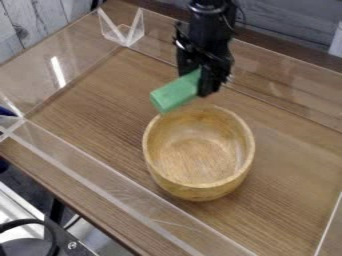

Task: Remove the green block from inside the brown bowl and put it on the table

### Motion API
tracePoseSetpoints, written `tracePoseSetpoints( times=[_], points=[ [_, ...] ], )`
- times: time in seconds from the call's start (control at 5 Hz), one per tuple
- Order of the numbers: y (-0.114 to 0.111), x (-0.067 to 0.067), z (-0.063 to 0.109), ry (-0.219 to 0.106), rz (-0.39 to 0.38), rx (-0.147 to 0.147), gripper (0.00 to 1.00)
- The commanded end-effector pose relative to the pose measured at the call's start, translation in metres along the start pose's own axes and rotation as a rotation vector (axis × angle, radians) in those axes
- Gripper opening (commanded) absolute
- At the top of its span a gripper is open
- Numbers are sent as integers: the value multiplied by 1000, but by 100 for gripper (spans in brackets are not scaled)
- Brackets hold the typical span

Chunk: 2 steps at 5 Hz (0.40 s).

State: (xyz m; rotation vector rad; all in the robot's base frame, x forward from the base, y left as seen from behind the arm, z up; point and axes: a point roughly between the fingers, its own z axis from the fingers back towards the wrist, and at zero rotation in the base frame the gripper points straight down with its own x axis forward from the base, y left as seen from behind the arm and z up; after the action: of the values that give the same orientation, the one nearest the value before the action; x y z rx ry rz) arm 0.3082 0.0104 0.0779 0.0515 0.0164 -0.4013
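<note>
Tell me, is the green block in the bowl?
Out. The gripper holds the green block in the air beside the brown bowl, whose inside looks empty.

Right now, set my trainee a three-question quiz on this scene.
1. True or false: the block lies inside the bowl.
2. What grips the block? A) the tool B) nothing C) a hand
3. Fill in: the block hangs above the ___, beside the bowl's far rim.

Key: 1 false; 2 A; 3 table.
</note>
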Motion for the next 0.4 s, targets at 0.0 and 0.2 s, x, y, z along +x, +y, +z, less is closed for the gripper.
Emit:
tracePoseSetpoints(
  times=[0.0, 0.2],
  points=[
    [-7, 11, 4, -40, -26, 13, 0],
    [-6, 12, 2, -41, -23, 13, 0]
  ],
)
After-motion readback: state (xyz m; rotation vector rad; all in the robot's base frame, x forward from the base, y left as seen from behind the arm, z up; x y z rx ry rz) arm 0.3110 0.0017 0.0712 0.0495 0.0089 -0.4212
